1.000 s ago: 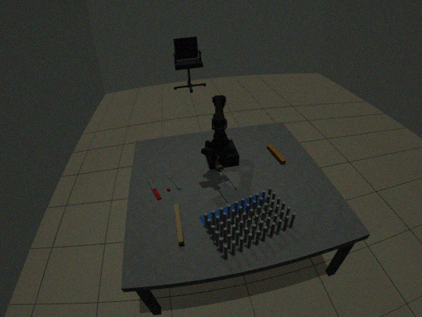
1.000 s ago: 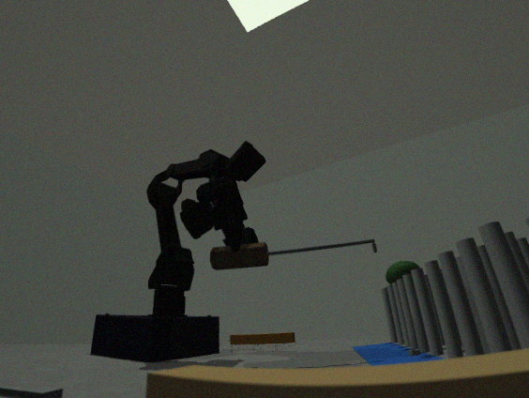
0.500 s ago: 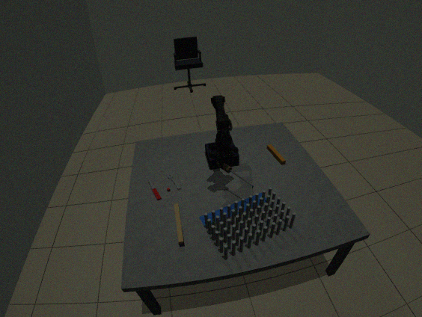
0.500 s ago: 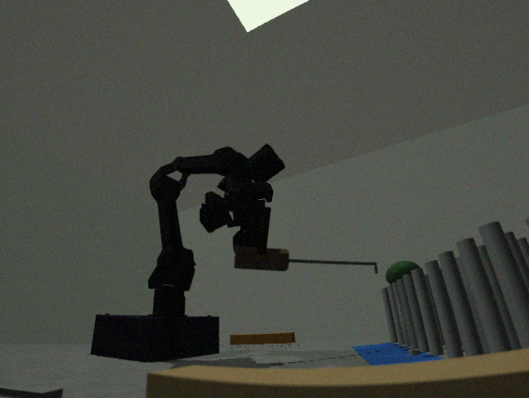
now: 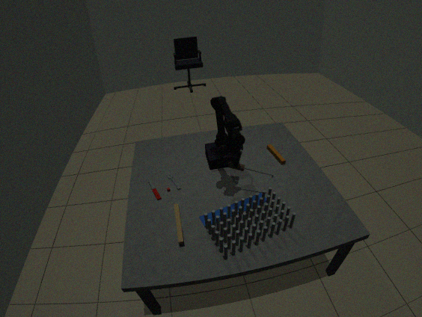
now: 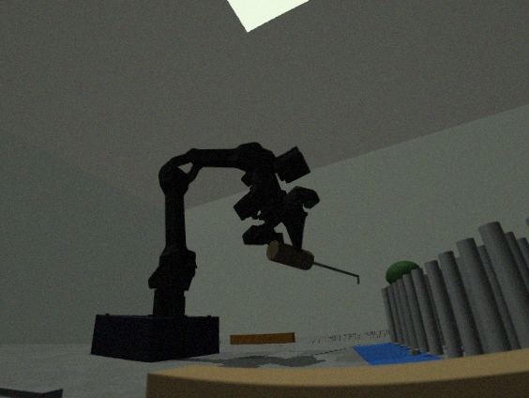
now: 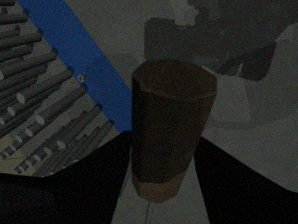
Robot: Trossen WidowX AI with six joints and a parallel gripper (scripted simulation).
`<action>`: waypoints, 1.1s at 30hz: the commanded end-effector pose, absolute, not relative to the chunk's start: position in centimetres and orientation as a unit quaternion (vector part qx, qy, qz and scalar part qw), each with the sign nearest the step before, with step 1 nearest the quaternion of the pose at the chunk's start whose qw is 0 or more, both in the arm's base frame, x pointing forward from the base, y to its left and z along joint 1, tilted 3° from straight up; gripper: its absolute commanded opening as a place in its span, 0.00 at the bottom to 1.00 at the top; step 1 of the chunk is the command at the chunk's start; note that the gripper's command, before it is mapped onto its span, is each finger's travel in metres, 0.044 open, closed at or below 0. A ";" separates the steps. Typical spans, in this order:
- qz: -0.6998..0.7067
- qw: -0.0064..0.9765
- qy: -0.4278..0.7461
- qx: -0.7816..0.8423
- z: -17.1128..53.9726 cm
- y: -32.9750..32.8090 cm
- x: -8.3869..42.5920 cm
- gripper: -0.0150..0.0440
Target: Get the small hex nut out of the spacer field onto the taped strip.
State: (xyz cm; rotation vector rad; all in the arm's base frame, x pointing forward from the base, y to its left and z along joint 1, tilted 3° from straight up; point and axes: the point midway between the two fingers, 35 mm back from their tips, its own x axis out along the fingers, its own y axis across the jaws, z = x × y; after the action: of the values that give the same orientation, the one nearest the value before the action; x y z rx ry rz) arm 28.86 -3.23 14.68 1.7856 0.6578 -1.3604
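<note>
Top view: the gripper (image 5: pixel 239 164) (image 6: pixel 287 246) (image 7: pixel 162 140) is out over the table top (image 5: pixel 161 258), and its hooked tool (image 5: pixel 242 167) (image 6: pixel 292 256) (image 7: pixel 167 120) points toward four o'clock. The spacers (image 5: pixel 225 252) (image 6: pixel 472 291) (image 7: pixel 61 105) stand toward six; the nut is too small to pick out.

Exterior: fingers clamped on the wooden handle, hook slanting down to four o'clock, raised and apart from the spacers. A small piece, seemingly the hex nut (image 6: pixel 414 351) (image 7: pixel 81 78), sits lower, also around four, by the blue strip (image 6: pixel 382 354) (image 7: pixel 75 40) (image 5: pixel 203 220).

Wrist: there's the nut, ten o'clock from the handle, at the strip's spacer-side edge! Fully on? Can't tell. Dragging looks nearly done; if it's fully home, parking comes next: swing wide, lower the tool outside the field, release, back off.
</note>
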 end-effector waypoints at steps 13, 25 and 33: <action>-0.440 0.509 0.443 0.593 15.2 4.0 31.7 0.25; -0.339 0.578 0.560 0.487 15.4 9.8 33.0 0.25; -0.258 0.611 0.629 0.406 15.5 14.0 33.2 0.25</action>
State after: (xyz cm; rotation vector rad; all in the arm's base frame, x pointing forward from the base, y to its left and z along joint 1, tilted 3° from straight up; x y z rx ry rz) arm 33.09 12.44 15.26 1.0030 1.4060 -0.6757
